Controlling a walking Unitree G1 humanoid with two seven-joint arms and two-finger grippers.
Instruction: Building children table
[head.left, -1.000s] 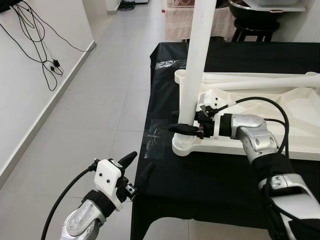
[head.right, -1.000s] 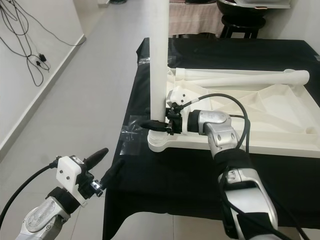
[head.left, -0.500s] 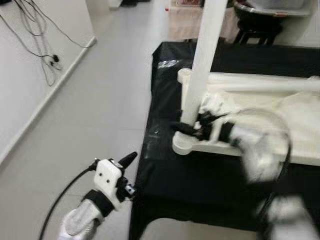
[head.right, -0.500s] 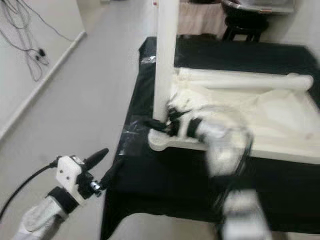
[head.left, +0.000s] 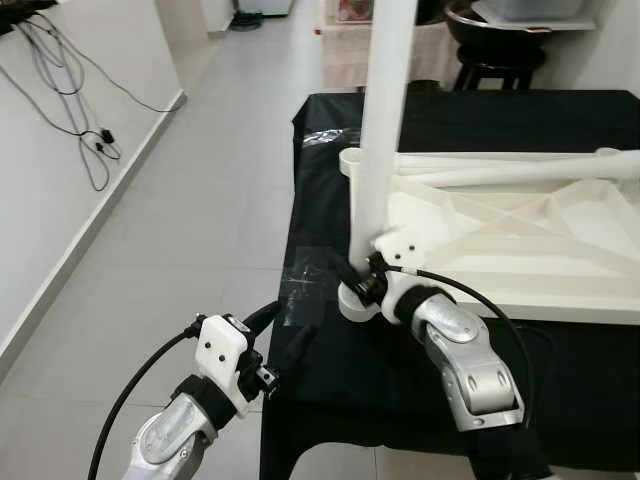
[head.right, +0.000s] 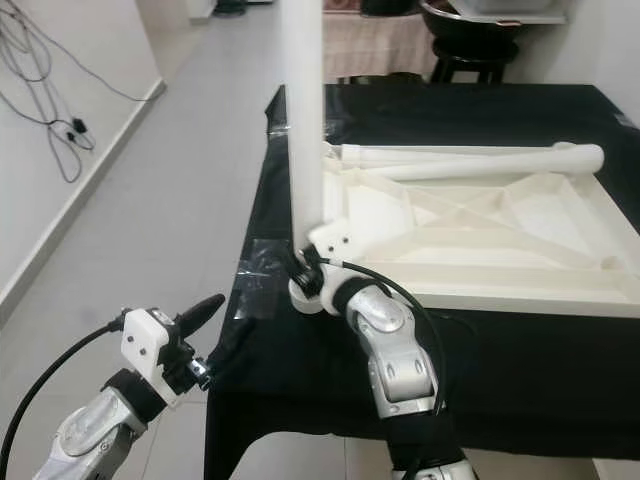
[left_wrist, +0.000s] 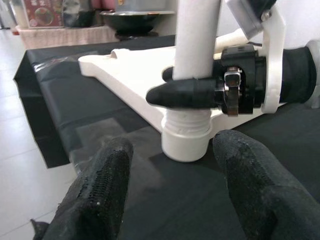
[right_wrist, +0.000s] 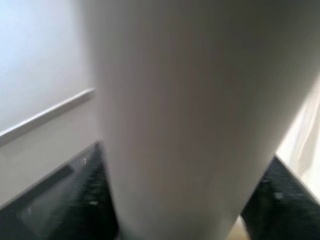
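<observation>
While the white tabletop (head.left: 520, 235) lies upside down on the black-covered table (head.left: 400, 370), one white table leg (head.left: 382, 120) stands upright in its near corner socket. The right gripper (head.left: 355, 283) is clamped around that leg just above the socket, fingers closed on it. A second leg (head.left: 510, 165) lies flat along the tabletop's far edge. The left gripper (head.left: 282, 335) hovers off the table's near corner with its fingers (left_wrist: 100, 195) spread apart, holding nothing.
</observation>
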